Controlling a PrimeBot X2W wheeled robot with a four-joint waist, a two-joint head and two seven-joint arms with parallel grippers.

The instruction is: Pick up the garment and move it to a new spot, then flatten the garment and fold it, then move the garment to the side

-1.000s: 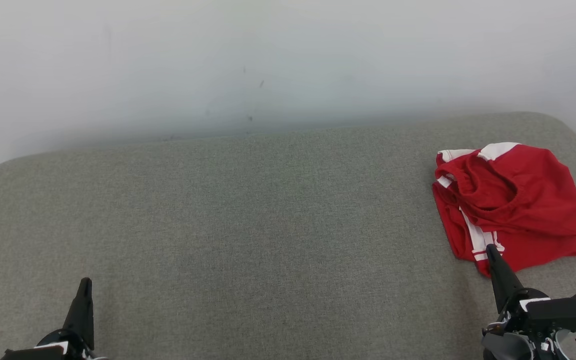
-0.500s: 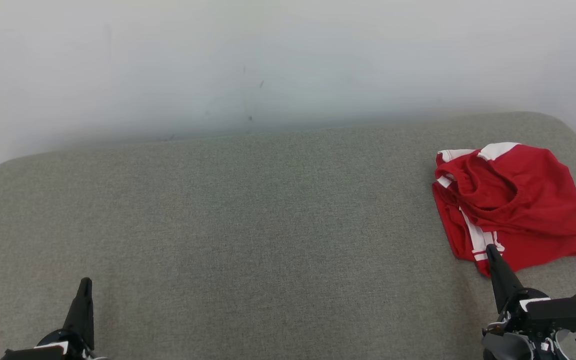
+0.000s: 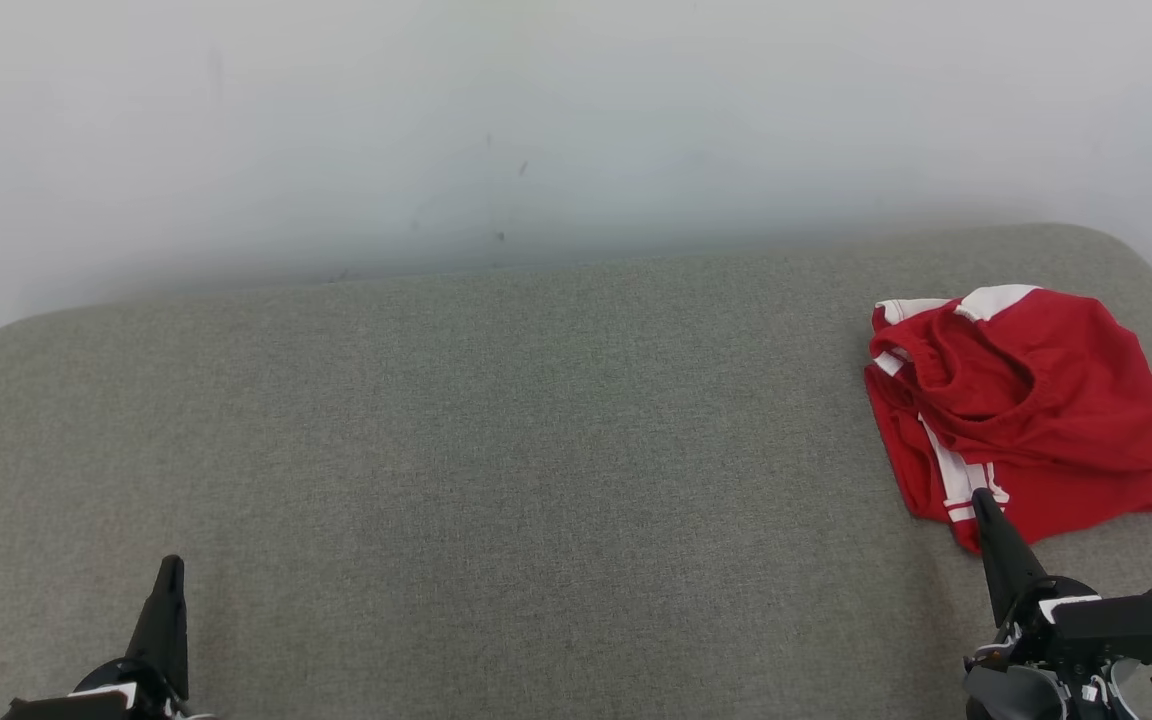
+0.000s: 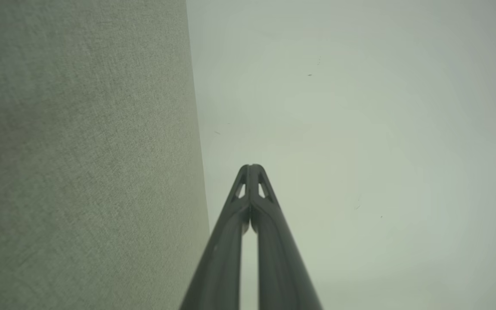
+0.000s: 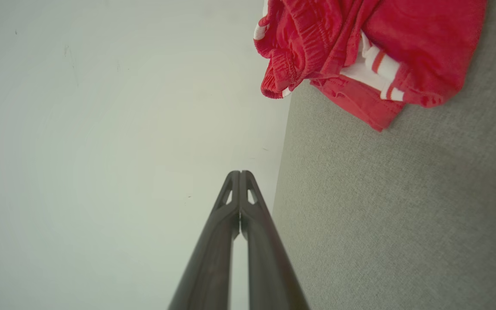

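End effectors sit nearest, at the head view's bottom corners: your left end effector (image 3: 170,566) and right end effector (image 3: 979,497) are both closed on nothing. Just beyond the right one, the red garment (image 3: 1036,400) lies loosely folded at the table's (image 3: 536,450) right edge, either awaiting pickup or already set aside; settle which before moving. It shows no readable writing, only white stripes (image 3: 958,470).

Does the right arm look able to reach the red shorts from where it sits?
Probably yes. The right claw, shut, points toward the near edge of the red shorts, and nothing lies between them on the grey cushion. It would need to open first.
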